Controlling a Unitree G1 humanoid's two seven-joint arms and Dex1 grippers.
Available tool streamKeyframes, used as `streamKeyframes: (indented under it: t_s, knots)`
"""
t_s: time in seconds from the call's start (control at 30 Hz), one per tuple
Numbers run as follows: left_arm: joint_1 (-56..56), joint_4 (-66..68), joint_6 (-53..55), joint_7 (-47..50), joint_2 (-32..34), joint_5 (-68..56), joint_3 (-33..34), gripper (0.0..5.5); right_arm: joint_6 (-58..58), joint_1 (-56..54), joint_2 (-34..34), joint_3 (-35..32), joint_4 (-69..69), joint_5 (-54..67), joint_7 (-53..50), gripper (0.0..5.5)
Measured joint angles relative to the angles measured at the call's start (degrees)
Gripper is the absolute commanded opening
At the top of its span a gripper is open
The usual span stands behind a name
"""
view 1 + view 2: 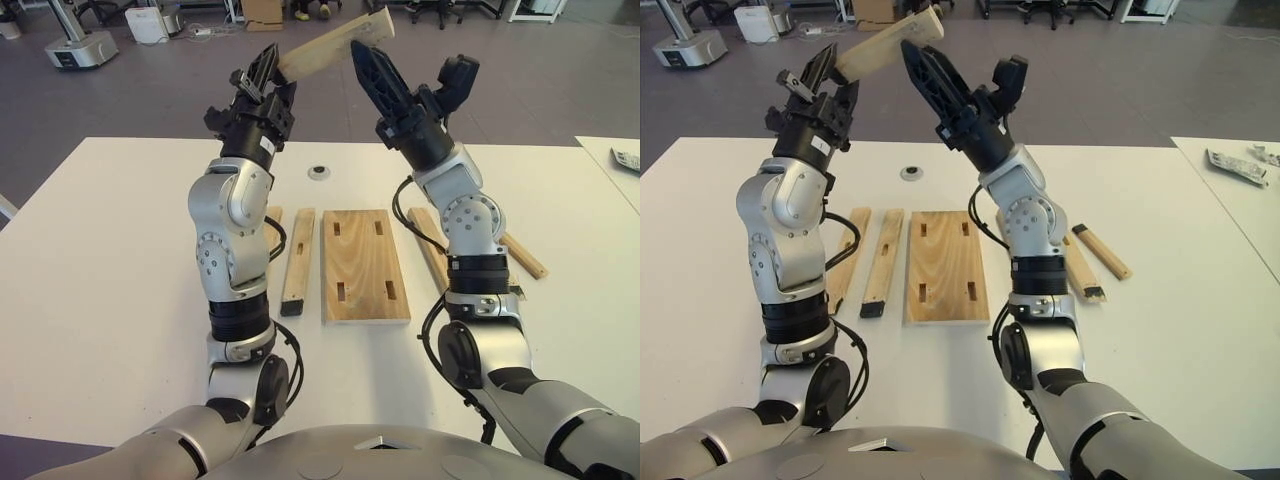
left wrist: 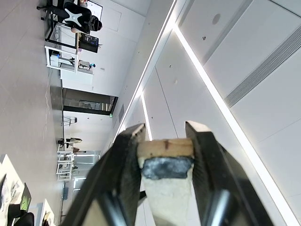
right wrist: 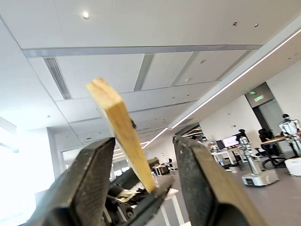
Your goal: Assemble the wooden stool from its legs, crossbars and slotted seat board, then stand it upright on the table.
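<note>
Wood sits clamped in the left jaws: they are closed on one end of a stool leg point(image 1: 320, 50), the end with the dark cap, which the left wrist view shows squeezed between both fingers point(image 2: 117, 183). Both arms are raised well above the counter point(image 1: 100, 250). From the left jaws the leg slants up and across toward the right jaws, and its free end reaches past their tips. The right jaws are spread apart. In the right wrist view the leg stands in the gap between their two fingers point(image 3: 89, 188), nearer one than the other; whether it touches either I cannot tell.

Down on the counter, below and between the two sets of jaws, the slotted seat board point(image 1: 365, 265) lies flat with its four slots facing up. On the left jaws' side a second leg point(image 1: 298, 262) lies just beside the board, dark cap toward the robot, and another long piece point(image 1: 848, 255) lies near it, partly hidden behind the left arm. On the right jaws' side a capped leg point(image 1: 1080, 268) lies near the board, partly behind the right arm, and a shorter bar point(image 1: 1102, 252) lies aslant just beyond it. A small round fitting point(image 1: 319, 173) is set in the counter past the board's far end.
</note>
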Motion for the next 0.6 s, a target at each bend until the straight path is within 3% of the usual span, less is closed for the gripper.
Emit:
streamKeyframes:
  t_s: [0.13,0.6]
  knots:
    - [0.46,-0.49,-0.63,-0.19,-0.2,-0.48,-0.58,1.29,1.43,-1.83,0.98,-1.31,-1.44,3.58,-0.89,1.27]
    - [0.94,-1.69,-2.79,-0.69,-0.45,-0.43,-1.05,1.29,7.4,-0.28,0.04,0.03,-7.24,4.27,-1.54,1.19]
